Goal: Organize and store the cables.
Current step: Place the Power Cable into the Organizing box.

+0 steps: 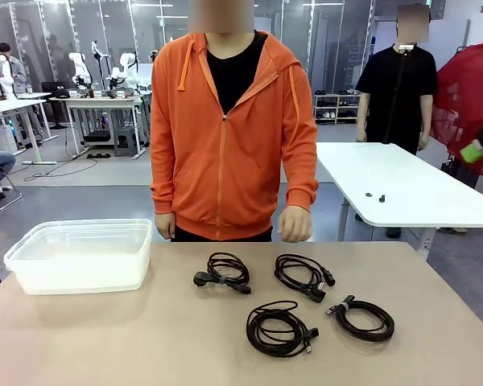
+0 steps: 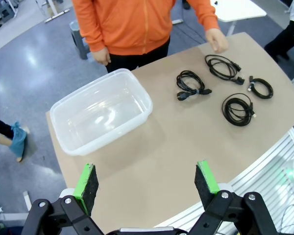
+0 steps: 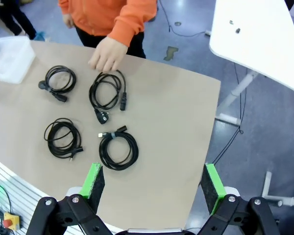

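Several coiled black cables lie on the tan table: one point(image 1: 223, 272) nearest the middle, one point(image 1: 302, 275) to its right, one point(image 1: 280, 329) in front and one point(image 1: 365, 317) at the right. The same coils appear in the left wrist view point(image 2: 190, 85) point(image 2: 223, 67) point(image 2: 237, 108) point(image 2: 261, 88) and the right wrist view point(image 3: 59, 81) point(image 3: 108, 91) point(image 3: 62, 137) point(image 3: 117, 149). My left gripper point(image 2: 146, 184) hovers open high above the table's near edge. High over the table's right part, my right gripper point(image 3: 155, 186) also stands open. Both hold nothing.
A clear plastic bin point(image 1: 80, 256) stands on the table's left part, also seen from the left wrist point(image 2: 102, 110). A person in an orange hoodie stands at the far edge, one hand point(image 3: 107, 54) just above the far right coil. A white table point(image 1: 402, 185) stands beyond.
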Robot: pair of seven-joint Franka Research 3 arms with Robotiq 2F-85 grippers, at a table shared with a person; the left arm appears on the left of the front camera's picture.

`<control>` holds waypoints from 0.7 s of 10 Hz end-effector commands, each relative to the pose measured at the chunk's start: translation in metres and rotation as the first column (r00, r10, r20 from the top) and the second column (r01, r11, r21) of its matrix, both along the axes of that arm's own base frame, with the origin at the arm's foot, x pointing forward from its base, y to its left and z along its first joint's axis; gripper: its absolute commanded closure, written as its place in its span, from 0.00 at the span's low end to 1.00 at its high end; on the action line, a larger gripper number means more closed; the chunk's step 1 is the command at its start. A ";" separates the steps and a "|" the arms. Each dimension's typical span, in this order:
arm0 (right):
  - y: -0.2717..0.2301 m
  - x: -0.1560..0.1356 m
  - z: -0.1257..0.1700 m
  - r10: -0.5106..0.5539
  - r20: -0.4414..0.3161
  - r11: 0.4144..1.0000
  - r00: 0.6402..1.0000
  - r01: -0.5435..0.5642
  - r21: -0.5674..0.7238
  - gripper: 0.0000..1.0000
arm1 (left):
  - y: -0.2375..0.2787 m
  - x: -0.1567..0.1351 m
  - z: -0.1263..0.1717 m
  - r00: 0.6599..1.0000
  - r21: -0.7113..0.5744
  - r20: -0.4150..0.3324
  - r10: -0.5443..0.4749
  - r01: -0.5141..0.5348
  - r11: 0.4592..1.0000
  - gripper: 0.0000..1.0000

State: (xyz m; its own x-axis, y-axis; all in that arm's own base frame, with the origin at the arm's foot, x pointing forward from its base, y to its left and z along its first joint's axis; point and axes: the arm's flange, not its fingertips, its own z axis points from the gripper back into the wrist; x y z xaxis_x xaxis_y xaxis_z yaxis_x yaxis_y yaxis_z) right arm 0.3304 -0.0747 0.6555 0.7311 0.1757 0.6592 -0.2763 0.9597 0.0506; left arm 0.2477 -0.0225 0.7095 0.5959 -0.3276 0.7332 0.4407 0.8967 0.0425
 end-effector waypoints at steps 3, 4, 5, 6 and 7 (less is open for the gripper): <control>-0.007 -0.012 -0.022 0.005 -0.041 0.999 0.999 -0.007 -0.037 0.00 | -0.001 0.003 0.016 0.998 -0.034 -0.021 0.067 -0.068 0.997 0.00; -0.009 -0.012 -0.024 0.007 -0.040 1.000 0.999 -0.008 -0.028 0.00 | -0.005 0.004 0.015 0.998 -0.013 -0.029 0.053 -0.053 0.999 0.00; -0.008 -0.010 -0.026 0.013 -0.040 1.000 0.999 -0.014 -0.028 0.00 | -0.007 0.008 0.014 0.998 -0.007 -0.026 0.050 -0.050 0.999 0.00; -0.007 -0.011 -0.029 -0.001 -0.065 0.999 0.998 -0.002 -0.041 0.00 | -0.008 0.007 0.016 0.998 -0.008 -0.025 0.063 -0.063 0.998 0.00; -0.009 -0.011 -0.031 -0.007 -0.070 0.999 0.998 0.004 -0.043 0.00 | -0.008 0.009 0.015 0.998 -0.010 -0.017 0.064 -0.064 0.998 0.00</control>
